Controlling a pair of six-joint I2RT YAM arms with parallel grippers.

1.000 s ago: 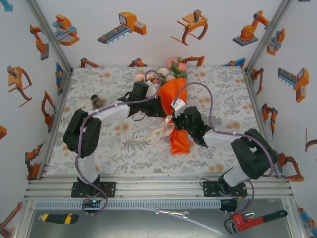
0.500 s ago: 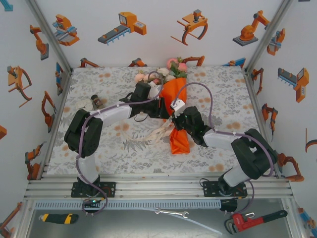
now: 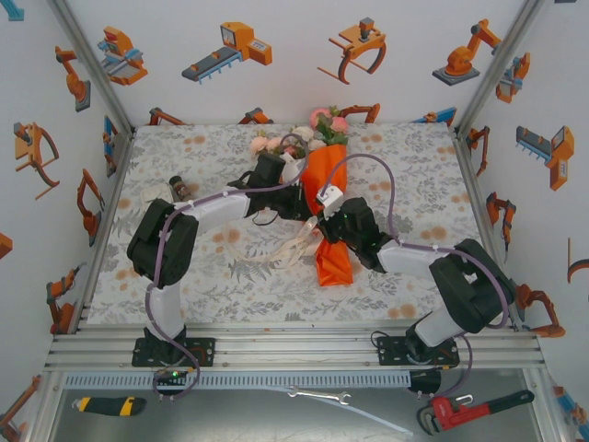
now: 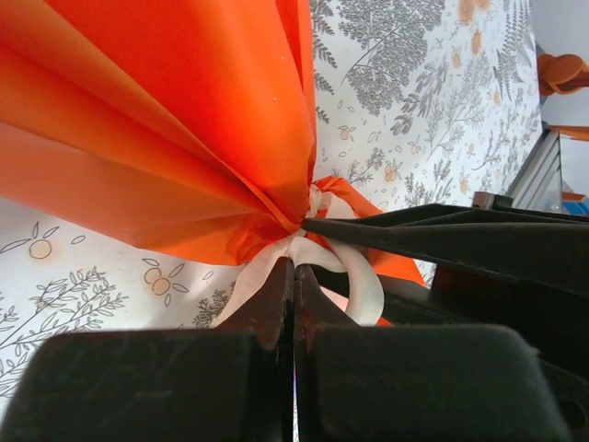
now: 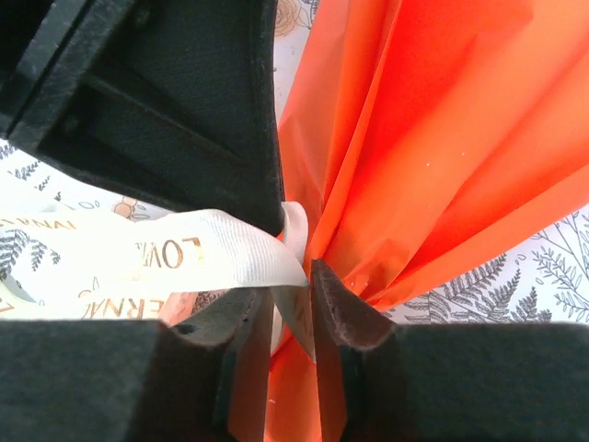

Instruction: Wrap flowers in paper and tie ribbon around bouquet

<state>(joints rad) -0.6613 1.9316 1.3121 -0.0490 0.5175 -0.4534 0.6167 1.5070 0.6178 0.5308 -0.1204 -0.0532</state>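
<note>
Tying the ribbon [image 4: 357,281] is the step in hand: the paper [image 3: 325,173] is already wrapped round the stems, and the bouquet [image 3: 324,198] lies in the middle of the table [image 3: 193,147]. Its flowers [image 3: 308,136] point to the far side and its narrow tail points near.

The ribbon circles the pinched waist of the cone. Its loose ends trail to the left over the cloth in the top view.

The left gripper [image 4: 294,269] is clenched, with its tips meeting right at the ribbon where it crosses the waist. Whether a strand is caught between them I cannot tell.

The right gripper [image 5: 293,290] comes in from the near right. Its fingers are parted a little, and a strand of ribbon runs through the gap rather than being clamped.

No bow is visible at the waist, so the knot looks unfinished to me.

The next move probably calls for one gripper to keep the wrap tight while the other takes a fresh hold on a free end. That end should be drawn out sideways, gently enough that the thin paper neither tears nor slides off the stems.
</note>
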